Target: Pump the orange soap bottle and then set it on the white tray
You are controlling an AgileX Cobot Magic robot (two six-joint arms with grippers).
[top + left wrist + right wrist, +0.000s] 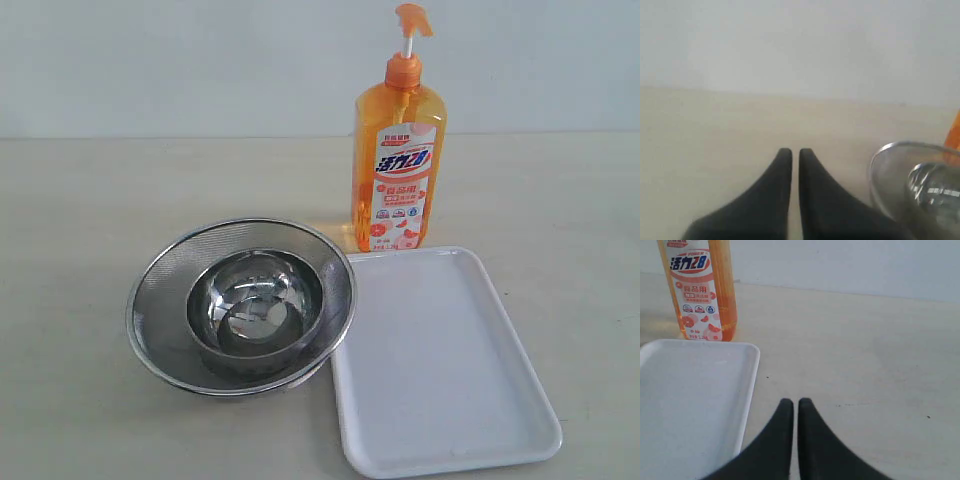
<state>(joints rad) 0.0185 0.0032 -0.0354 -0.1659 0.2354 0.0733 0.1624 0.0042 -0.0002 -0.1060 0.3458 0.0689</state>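
The orange soap bottle stands upright on the table just behind the white tray, its pump head raised on the white stem. The right wrist view shows the bottle's lower half and the tray's corner. My right gripper is shut and empty, low over bare table beside the tray's edge, well short of the bottle. My left gripper is also shut and empty over bare table, with a sliver of the bottle at the frame edge. Neither gripper shows in the exterior view.
A round steel mesh strainer with a steel bowl nested inside sits left of the tray, touching its edge. Its rim appears close beside my left gripper. A pale wall backs the table.
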